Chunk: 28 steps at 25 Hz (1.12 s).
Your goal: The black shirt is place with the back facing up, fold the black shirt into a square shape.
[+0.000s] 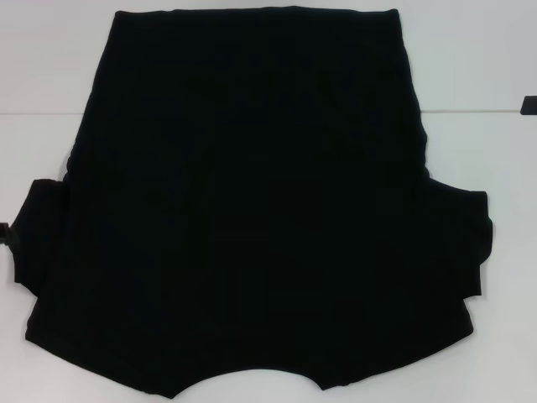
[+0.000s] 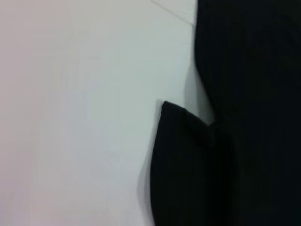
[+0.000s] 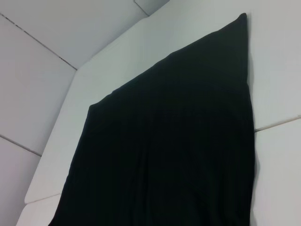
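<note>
The black shirt lies spread flat on the white table, plain side up. Its hem is at the far edge and its curved neckline at the near edge. One short sleeve sticks out on the left and the other on the right. A small dark part of my left gripper shows at the picture's left edge, just beside the left sleeve. The left wrist view shows that sleeve close up. A dark part of my right gripper shows at the right edge, apart from the shirt. The right wrist view shows the shirt spread out.
The white table has a seam line running across it under the far part of the shirt. Bare table surface lies to the left and right of the shirt.
</note>
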Each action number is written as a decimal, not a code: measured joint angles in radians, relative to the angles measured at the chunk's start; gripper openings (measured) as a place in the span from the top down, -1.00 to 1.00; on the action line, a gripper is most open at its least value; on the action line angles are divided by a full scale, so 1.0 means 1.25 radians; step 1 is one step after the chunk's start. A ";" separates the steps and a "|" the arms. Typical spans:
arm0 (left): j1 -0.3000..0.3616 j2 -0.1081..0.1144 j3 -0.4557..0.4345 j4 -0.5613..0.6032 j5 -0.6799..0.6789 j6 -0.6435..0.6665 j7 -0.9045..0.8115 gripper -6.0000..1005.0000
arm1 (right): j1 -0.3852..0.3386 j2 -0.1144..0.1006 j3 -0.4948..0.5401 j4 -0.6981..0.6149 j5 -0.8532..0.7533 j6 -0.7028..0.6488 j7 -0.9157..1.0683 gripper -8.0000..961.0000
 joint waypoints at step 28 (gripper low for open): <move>-0.017 -0.006 0.031 -0.110 0.014 -0.087 -0.018 0.02 | -0.005 -0.001 0.005 -0.001 0.001 -0.007 0.001 -0.83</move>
